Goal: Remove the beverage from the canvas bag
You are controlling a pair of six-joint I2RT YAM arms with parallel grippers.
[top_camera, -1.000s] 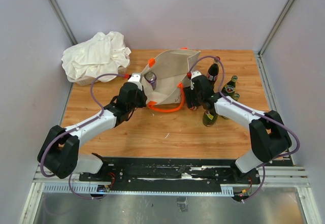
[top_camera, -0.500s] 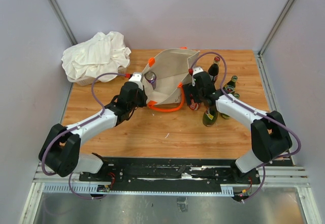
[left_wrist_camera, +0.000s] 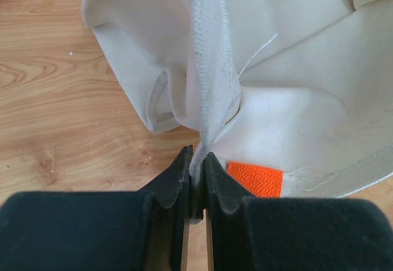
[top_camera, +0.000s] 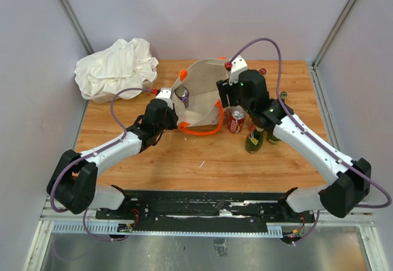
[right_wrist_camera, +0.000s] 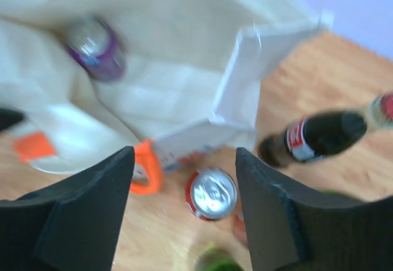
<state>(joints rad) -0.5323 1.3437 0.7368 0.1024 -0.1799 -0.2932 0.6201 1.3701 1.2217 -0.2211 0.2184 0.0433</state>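
One purple can (right_wrist_camera: 95, 48) inside canvas bag (top_camera: 202, 99) (one red can (right_wrist_camera: 211, 193) outside).

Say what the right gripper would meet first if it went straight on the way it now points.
Probably the canvas bag, in line with the open right gripper. Depth is unclear; the bag's near wall might be brushed first.

Matt canvas bag (left_wrist_camera: 295, 99), seemingly metal can (right_wrist_camera: 212, 192)

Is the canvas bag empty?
No, the right wrist view shows a purple can lying inside the canvas bag.
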